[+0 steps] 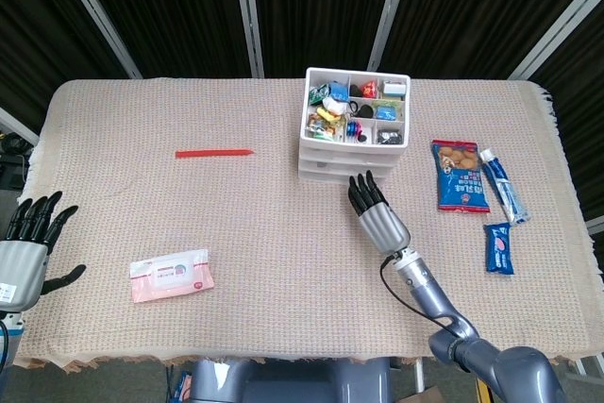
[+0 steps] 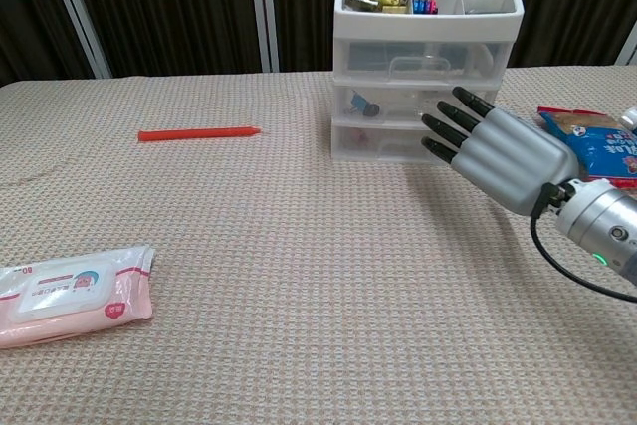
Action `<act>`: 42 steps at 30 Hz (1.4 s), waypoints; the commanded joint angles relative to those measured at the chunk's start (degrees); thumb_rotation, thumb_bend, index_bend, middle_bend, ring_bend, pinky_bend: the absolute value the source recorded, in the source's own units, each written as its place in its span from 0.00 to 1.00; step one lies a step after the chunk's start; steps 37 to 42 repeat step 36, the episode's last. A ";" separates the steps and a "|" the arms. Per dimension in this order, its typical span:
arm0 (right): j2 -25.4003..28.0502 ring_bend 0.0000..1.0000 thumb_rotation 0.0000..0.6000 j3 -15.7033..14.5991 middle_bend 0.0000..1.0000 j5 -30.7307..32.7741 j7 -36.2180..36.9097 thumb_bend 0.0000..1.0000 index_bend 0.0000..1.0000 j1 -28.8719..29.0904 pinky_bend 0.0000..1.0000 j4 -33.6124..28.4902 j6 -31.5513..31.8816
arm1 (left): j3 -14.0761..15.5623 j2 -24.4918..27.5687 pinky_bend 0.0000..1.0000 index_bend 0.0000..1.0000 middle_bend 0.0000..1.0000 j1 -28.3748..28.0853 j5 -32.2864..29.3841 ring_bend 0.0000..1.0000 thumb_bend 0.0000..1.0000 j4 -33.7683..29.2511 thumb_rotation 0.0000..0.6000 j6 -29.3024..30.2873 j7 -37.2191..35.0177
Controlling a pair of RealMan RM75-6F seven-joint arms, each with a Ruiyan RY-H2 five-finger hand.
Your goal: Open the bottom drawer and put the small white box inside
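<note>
Right hand [image 2: 503,146] flat and empty at the drawer unit [image 2: 426,82], fingers extended toward its closed bottom drawer [image 2: 383,139]
Small white box could not be picked out. Left hand [image 1: 26,243] empty, fingers spread, at the tabletop [image 1: 264,233] near-left edge. Around: red pen [image 1: 214,153], pink wipes pack [image 1: 172,275], snack bag [image 1: 460,176], tube [image 1: 499,183], blue packet [image 1: 499,248]

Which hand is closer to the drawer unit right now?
The right. The right hand has its fingers stretched out just in front of the drawer unit, by its lower drawers. The left hand sits open at the table's far left edge, well away from it.
</note>
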 commanded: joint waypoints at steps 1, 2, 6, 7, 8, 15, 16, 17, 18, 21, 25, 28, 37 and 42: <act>3.11 0.00 1.00 -1.63 0.00 -1.30 1.54 0.22 0.10 -2.13 0.00 -5.32 3.53 | 0.04 -0.01 0.00 0.15 0.00 0.05 0.16 0.00 0.11 0.01 1.00 0.18 0.07; 3.61 0.00 1.00 -1.72 0.00 -1.42 1.70 0.22 0.10 -2.37 0.00 -6.18 4.07 | 0.04 -0.02 0.00 0.15 0.00 0.06 0.20 0.00 0.11 0.02 1.00 0.22 0.09; 7.73 0.00 1.00 -2.11 0.00 -1.75 3.51 0.21 0.09 -4.36 0.00 -13.49 7.48 | 0.09 -0.08 0.00 0.15 0.00 0.13 0.25 0.00 0.11 0.12 1.00 0.32 0.29; 9.11 0.00 1.00 -2.06 0.00 -1.63 4.53 0.20 0.09 -5.06 0.00 -16.00 8.55 | 0.09 -0.10 0.00 0.15 0.00 0.15 0.25 0.00 0.11 0.13 1.00 0.34 0.37; 10.54 0.00 1.00 -2.05 0.00 -1.37 5.65 0.19 0.09 -5.75 0.00 -18.59 9.24 | 0.09 -0.13 0.00 0.15 0.00 0.16 0.24 0.00 0.11 0.14 1.00 0.35 0.44; 22.93 0.00 1.00 -2.12 0.00 3.47 16.09 0.08 0.07 -11.16 0.00 -38.54 10.69 | 0.19 -0.15 0.00 0.15 0.00 0.20 0.07 0.00 0.11 0.25 1.00 0.11 1.52; 24.04 0.00 1.00 -2.19 0.00 4.01 16.89 0.08 0.07 -11.62 0.00 -40.12 10.62 | 0.21 -0.13 0.00 0.14 0.00 0.20 0.02 0.00 0.11 0.26 1.00 0.01 1.69; 26.32 0.00 1.00 -2.35 0.00 5.08 18.51 0.07 0.06 -12.62 0.00 -43.20 10.64 | 0.25 -0.06 0.00 0.14 0.00 0.19 -0.13 0.00 0.11 0.27 1.00 -0.22 2.09; 28.72 0.00 1.00 -2.63 0.00 5.89 20.38 0.06 0.06 -13.72 0.00 -46.17 10.95 | 0.32 0.05 0.00 0.14 0.00 0.16 -0.28 0.00 0.11 0.27 1.00 -0.50 2.66; 33.98 0.00 1.00 -3.51 0.00 7.08 24.48 0.05 0.06 -16.33 0.00 -51.51 12.32 | 0.55 0.43 0.00 0.13 0.00 0.04 -0.46 0.00 0.09 0.10 1.00 -1.24 3.92; 38.84 0.00 1.00 -5.17 0.00 7.40 28.27 0.04 0.04 -19.33 0.00 -54.56 14.17 | 0.55 0.70 0.00 0.12 0.00 0.03 -0.64 0.00 0.09 -0.14 1.00 -1.45 5.11; 41.52 0.00 1.00 -6.45 0.00 7.37 30.73 0.03 0.04 -21.35 0.00 -55.69 15.35 | 0.42 0.75 0.00 0.12 0.00 0.19 -1.01 0.00 0.08 -0.21 1.00 -1.33 5.91; 43.20 0.00 1.00 -6.06 0.00 8.41 35.64 0.03 0.04 -23.33 0.00 -55.79 15.53 | 0.11 0.65 0.00 0.12 0.00 0.23 -1.72 0.00 0.08 -0.25 1.00 -1.44 7.09; 43.20 0.00 1.00 -6.06 0.00 8.41 35.64 0.03 0.04 -23.33 0.00 -55.79 15.53 | 0.11 0.65 0.00 0.12 0.00 0.23 -1.72 0.00 0.08 -0.25 1.00 -1.44 7.09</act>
